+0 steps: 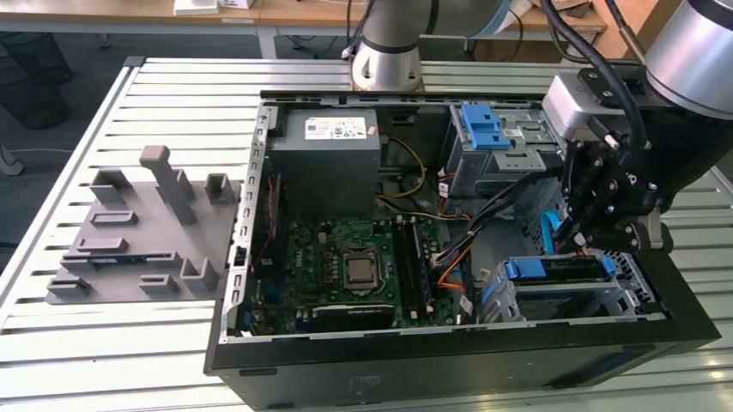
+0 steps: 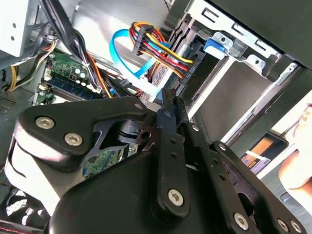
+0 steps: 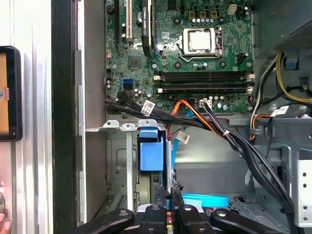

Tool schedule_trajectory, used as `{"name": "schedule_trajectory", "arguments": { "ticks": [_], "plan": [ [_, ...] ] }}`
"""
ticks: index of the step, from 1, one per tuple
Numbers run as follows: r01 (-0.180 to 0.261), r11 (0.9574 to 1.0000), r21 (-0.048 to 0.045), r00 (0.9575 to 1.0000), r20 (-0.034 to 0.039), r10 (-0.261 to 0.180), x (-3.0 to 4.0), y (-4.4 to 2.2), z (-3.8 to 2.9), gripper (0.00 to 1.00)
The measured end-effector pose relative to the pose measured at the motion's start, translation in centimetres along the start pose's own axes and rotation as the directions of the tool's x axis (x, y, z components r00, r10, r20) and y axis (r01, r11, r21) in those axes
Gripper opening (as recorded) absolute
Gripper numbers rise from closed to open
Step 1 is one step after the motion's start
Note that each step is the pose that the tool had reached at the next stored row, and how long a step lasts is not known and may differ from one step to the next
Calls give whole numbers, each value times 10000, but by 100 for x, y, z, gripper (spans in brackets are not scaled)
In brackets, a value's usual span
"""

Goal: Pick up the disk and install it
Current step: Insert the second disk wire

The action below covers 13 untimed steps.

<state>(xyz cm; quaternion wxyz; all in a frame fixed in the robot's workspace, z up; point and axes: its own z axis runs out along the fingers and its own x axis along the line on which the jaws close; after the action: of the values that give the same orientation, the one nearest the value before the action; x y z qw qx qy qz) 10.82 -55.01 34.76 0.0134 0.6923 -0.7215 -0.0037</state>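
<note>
The disk (image 1: 558, 269) sits on edge in the metal drive cage (image 1: 641, 296) at the near corner of the open computer case, on the exterior view's right, with its blue bracket end facing up. That blue bracket end (image 3: 150, 148) appears in the first wrist view, and as a blue tab (image 2: 217, 45) in the second. My gripper (image 1: 581, 242) hangs just above the cage beside the disk. Its fingers are nearly shut, most likely on a cable or connector, in both wrist views (image 3: 169, 194) (image 2: 168, 103). The tips stand close to a light blue flat cable (image 2: 127, 66).
Bundles of black and coloured cables (image 3: 229, 136) cross the case beside the cage. The motherboard (image 1: 349, 266), grey power supply (image 1: 332, 146) and blue latch (image 1: 481, 127) lie further in. A grey parts fixture (image 1: 137, 232) stands on the slatted table. A hand (image 2: 298, 165) rests outside the case.
</note>
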Motion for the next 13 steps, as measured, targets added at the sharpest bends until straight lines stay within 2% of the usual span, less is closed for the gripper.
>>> {"name": "schedule_trajectory", "arguments": {
  "ticks": [2,7,13],
  "plan": [
    [-2,10000,0,10000,0,2,15,-2,25,16],
    [-2,10000,0,10000,-1,2,15,-4,26,16],
    [-2,9999,-111,10000,-4,2,14,-41,34,16]
  ]
}}
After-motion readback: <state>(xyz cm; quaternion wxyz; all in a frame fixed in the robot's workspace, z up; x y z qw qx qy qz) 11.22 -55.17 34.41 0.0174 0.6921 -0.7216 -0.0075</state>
